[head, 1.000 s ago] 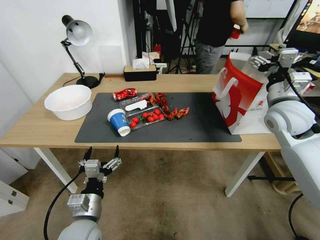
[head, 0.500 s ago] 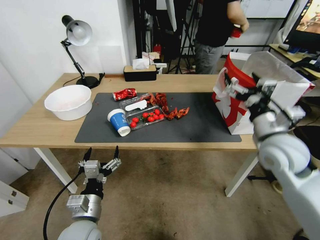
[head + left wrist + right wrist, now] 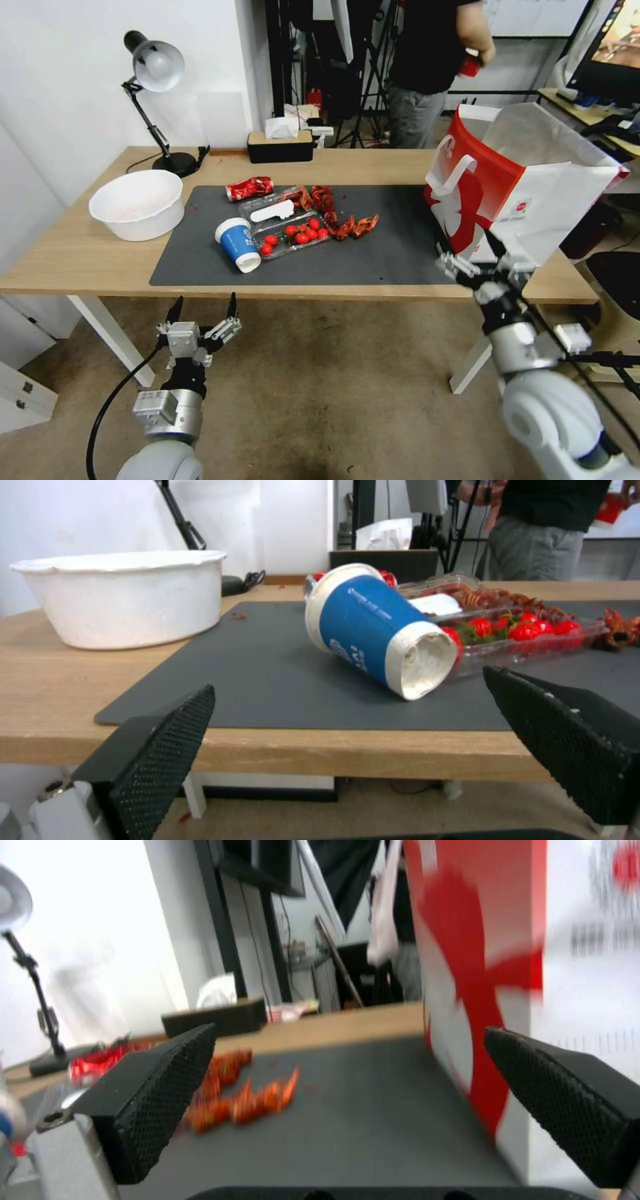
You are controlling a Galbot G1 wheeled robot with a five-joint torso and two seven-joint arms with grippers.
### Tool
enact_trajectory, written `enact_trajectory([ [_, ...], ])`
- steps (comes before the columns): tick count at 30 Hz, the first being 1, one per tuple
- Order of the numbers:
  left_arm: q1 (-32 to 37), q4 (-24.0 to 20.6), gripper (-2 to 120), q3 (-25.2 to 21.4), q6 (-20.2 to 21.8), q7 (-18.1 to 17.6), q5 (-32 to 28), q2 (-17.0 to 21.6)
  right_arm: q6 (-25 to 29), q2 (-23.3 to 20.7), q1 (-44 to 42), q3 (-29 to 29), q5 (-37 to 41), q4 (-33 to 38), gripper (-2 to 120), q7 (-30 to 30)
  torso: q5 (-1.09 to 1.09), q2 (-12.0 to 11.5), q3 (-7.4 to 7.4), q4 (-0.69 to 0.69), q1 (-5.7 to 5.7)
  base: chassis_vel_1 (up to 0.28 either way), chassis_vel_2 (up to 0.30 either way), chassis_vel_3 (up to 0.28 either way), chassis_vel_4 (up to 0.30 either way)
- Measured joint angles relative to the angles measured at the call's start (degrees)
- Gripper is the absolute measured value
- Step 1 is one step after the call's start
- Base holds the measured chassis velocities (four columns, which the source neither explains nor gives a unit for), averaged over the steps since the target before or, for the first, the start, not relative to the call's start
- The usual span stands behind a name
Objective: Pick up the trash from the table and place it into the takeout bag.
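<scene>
1. Your right pincer (image 3: 482,259) has come down fast: a second ago it was high beside the top of the takeout bag (image 3: 527,193), and now it hangs low at the front edge of the desk (image 3: 80,257), just in front of the bag, with its jaws apart and nothing between them.
2. Your left pincer (image 3: 203,310) has not moved; it waits below the front edge of the desk, jaws apart and empty, facing the blue paper cup (image 3: 377,630).
3. The trash has stayed in place on the dark mat (image 3: 393,257): the blue cup lies on its side, touching a clear tray of tomatoes (image 3: 293,237), the crushed red can (image 3: 249,188) is behind them, and red shell scraps (image 3: 350,225) are scattered beside the tray.
4. The bag stands open and tilted at the right end of the desk.
5. I judge that the right arm has finished one visit to the bag and is free again, so most of the clearing is not yet done.
</scene>
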Motion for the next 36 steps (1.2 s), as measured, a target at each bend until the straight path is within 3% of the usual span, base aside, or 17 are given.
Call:
enact_trajectory([
  [13, -1.11, 0.42, 100, 0.19, 0.28, 0.0, -0.92, 0.89, 4.77, 3.99, -2.14, -2.05, -4.67, -7.58, 100, -1.86, -0.01, 0.0, 0.0, 0.01, 0.01, 0.0, 0.0, 0.0, 0.0],
  [23, -3.53, 1.19, 100, 0.72, 1.51, -0.31, -1.89, 1.92, 4.73, 5.8, -3.86, -1.43, -6.1, -7.09, 100, 0.63, -0.01, 0.0, 0.01, 0.01, 0.01, 0.0, 0.0, 0.0, 0.0],
  [31, -7.75, 1.75, 100, 0.61, 3.96, -1.74, -5.86, 5.53, 4.65, 7.39, -5.74, -1.32, -7.38, -5.74, 100, 1.24, -0.01, -0.01, 0.01, 0.01, 0.01, 0.0, 0.0, 0.0, 0.0],
  [36, -12.47, 0.45, 100, 1.27, 9.21, -4.32, -13.26, 10.49, 4.78, 7.62, -6.68, -1.23, -9.2, -5.05, 100, 1.88, -0.01, -0.01, 0.01, 0.01, 0.01, 0.0, 0.0, 0.0, 0.0],
])
